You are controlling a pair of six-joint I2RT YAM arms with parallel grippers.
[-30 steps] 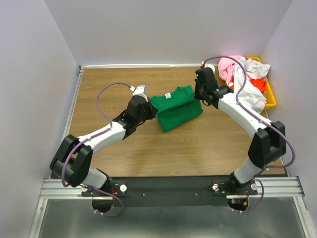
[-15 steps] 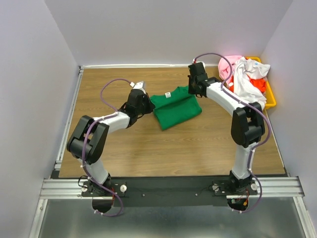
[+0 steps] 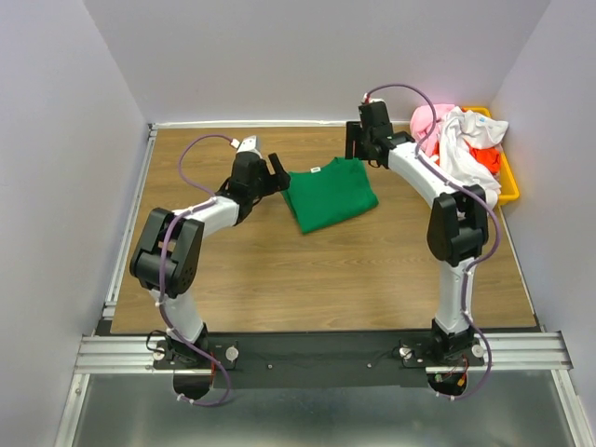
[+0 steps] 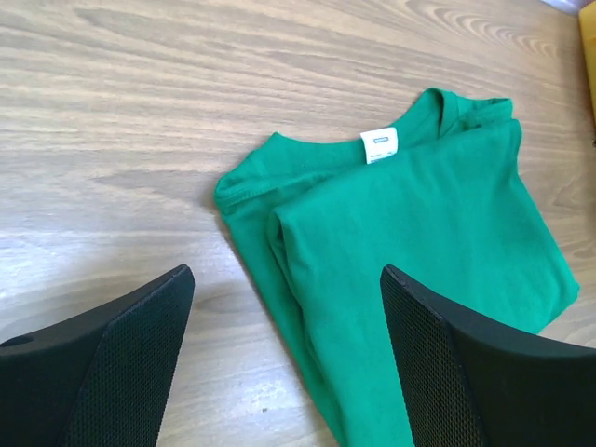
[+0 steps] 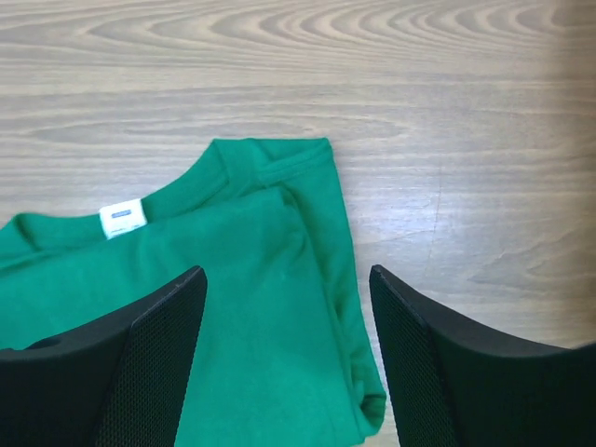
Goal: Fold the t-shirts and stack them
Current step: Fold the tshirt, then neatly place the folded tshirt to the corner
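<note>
Bin contents come first: one yellow-orange plastic bin [image 3: 508, 182] sits at the far right corner of the bench [image 3: 279, 270]. It holds a loose heap of t-shirts that spills over its left rim. The heap shows a pink t-shirt [image 3: 430, 119] at the far left, a white t-shirt [image 3: 458, 156] draped across the middle and an orange-red t-shirt [image 3: 485, 160] under the white one. I count three colours in the heap, though whether more garments lie underneath cannot be told. One green t-shirt [image 3: 331, 194] lies folded flat on the bench, well apart from the bin, its white neck label [image 3: 317, 170] at the far edge. Two hands flank it. The left hand [image 3: 277, 175] is by its left corner and the right hand [image 3: 354, 154] by its far right corner. Each has its fingers spread wide and holds nothing.
</note>
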